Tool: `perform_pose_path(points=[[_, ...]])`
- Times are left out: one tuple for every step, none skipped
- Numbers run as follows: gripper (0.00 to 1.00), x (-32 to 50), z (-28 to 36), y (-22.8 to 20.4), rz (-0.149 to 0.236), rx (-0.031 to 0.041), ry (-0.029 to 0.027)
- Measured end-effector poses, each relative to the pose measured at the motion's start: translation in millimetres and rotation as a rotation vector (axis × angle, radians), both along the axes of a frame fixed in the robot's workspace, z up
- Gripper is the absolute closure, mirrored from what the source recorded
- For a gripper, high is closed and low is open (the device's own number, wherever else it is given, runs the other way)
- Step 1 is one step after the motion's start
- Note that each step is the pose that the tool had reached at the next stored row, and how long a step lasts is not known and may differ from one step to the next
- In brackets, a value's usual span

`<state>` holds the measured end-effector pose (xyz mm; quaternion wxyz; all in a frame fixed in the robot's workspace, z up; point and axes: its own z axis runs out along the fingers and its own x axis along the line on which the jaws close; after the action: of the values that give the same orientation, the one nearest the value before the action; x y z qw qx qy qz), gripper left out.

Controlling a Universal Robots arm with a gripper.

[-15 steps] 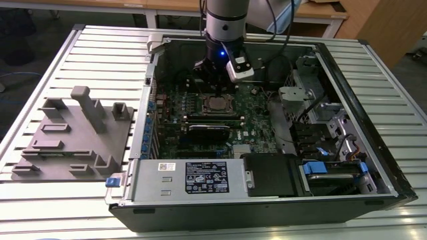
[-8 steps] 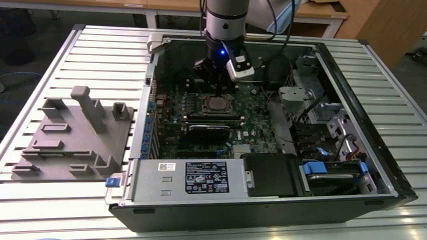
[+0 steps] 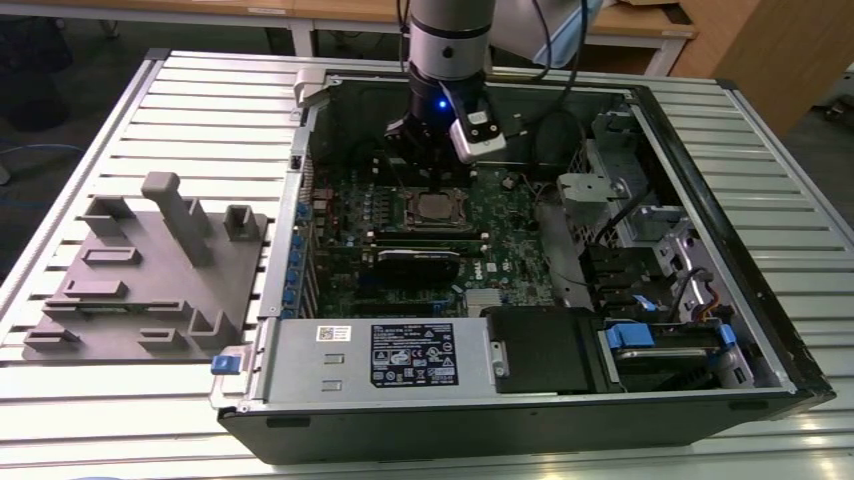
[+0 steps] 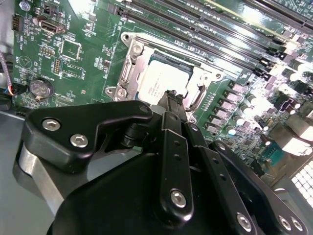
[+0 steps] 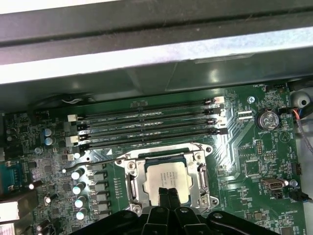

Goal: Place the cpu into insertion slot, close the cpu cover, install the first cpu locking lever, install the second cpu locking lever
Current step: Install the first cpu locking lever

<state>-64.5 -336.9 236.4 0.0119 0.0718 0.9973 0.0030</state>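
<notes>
Exterior view: open computer case [image 3: 534, 405], green motherboard [image 3: 514, 250] inside, arm over it. Your gripper [image 5: 168, 195] is clenched on nothing, tips over the cpu [image 5: 168, 174]; I can't tell if they touch. The cpu sits flat in the insertion slot [image 5: 161, 150], and the cpu cover [image 5: 133, 183] looks folded down round it. Expect a light, rigid, slick-topped chip on fragile pins: take it by the edges only. A thin locking lever [image 5: 93, 164] juts out beside the slot, probably springy.
</notes>
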Motion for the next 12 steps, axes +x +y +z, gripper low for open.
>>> perform_pose_path(points=[[0.9, -1.0, -0.1, 0.0, 0.0, 0.0002, -0.0004], [0.9, -2.0, -0.1, 0.0, 0.0, 0.0003, -0.0008], [0.9, -3.0, -0.1, 0.0, 0.0, 0.0003, -0.0012], [0.9, -3.7, -0.1, 0.1, 0.0, 0.0004, -0.0015], [0.9, -3.8, -0.1, 0.1, 0.0, 0.0003, -0.0015], [0.9, -3.9, -0.1, 0.1, 0.0, 0.0003, -0.0015], [0.9, -3.9, 0.0, 0.0, 0.0, 0.0004, -0.0015], [0.9, -3.9, 0.2, 0.0, 0.0, 0.0003, -0.0015], [0.9, -4.0, 0.6, 0.0, 0.0, 0.0002, -0.0015], [0.9, -4.0, 0.9, 0.0, 0.0, 0.0003, -0.0015], [0.9, -3.9, 1.0, 0.0, 0.0, 0.0005, -0.0017], [0.9, -3.9, 1.6, 0.0, 0.0, 0.0004, -0.0016]])
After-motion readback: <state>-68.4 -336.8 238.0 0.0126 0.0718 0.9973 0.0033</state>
